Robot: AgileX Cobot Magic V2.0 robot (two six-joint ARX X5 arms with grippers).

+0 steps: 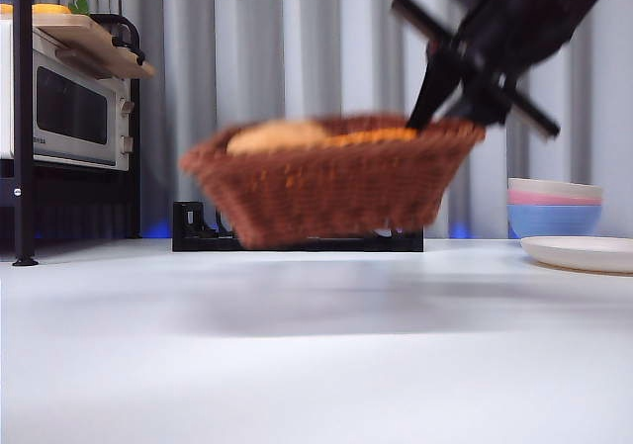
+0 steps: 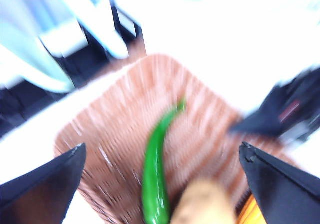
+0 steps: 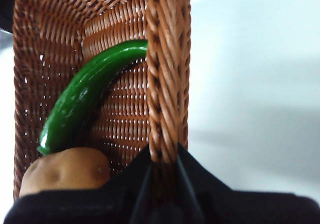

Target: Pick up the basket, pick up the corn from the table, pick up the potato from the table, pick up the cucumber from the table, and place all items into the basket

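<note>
Basket in the air, that is what we get in the front view: it hangs tilted above the white worktop, one end lower than the other, with clear space under its base. We see the right end effector clenched on the basket's braided rim, one black jaw inside the wall and one outside, and in the front view that same dark arm comes down from the upper corner onto the basket's higher end. Inside the basket we find the cucumber, lying along the woven floor with its thin tail near the gripped rim, and the potato touching the cucumber's thick end. From the front, the potato shows as a pale hump above the basket's rim, and beside it a strip of orange, the corn, peeks over the rim toward the gripped end. Over the basket we have the left end effector, its jaws spread wide and holding nothing, looking down at a slant on cucumber and potato. Beyond the basket's higher end stand stacked pastel bowls and a pale plate; beyond its lower end, a microwave on a dark rack.
</note>
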